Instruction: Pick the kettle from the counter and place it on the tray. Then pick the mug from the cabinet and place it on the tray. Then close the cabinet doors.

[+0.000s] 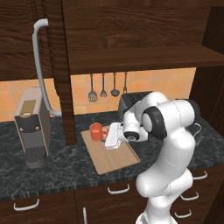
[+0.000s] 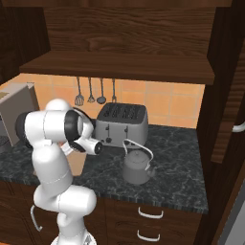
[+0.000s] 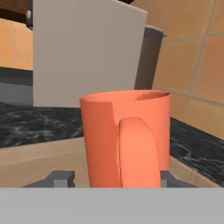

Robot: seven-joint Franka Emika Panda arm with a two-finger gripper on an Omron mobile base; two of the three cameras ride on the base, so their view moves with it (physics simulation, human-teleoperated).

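Middle of the left base view, the small orange-red cylindrical mug (image 1: pixel 96 131) sits upright on the flat light tan wooden tray (image 1: pixel 116 162), near the tray's upper left corner. My guess is it's there because that's its drop-off spot for the task. The tray lies on the dark speckled marble counter (image 1: pixel 61 170), just right of a tall grey boxy coffee machine (image 1: pixel 33 127).

Over in the right base view, the squat dark grey metal kettle (image 2: pixel 137 167) with the wire handle is lower centre, standing on bare counter in front of the grey toaster (image 2: pixel 122 125). So the kettle doesn't look like it's on the tray at all, which is odd since it's meant to go first.

The dark brown wood cabinet door (image 1: pixel 63 65) stands swung out at the upper left of the left base view, with its grey bar handle (image 1: pixel 41 65) showing, so closing it is not yet done.

Now the white two-finger gripper (image 1: pixel 109 138): it comes in from the right of the mug, low and roughly level. In the hand view its tips sit at the bottom of the frame on either side of the mug, whose loop handle faces the camera. The jaws are parted wider than the mug; the left tip has a visible gap and the right one is right beside the wall. I'd say it's straddling the mug, not squeezing it.
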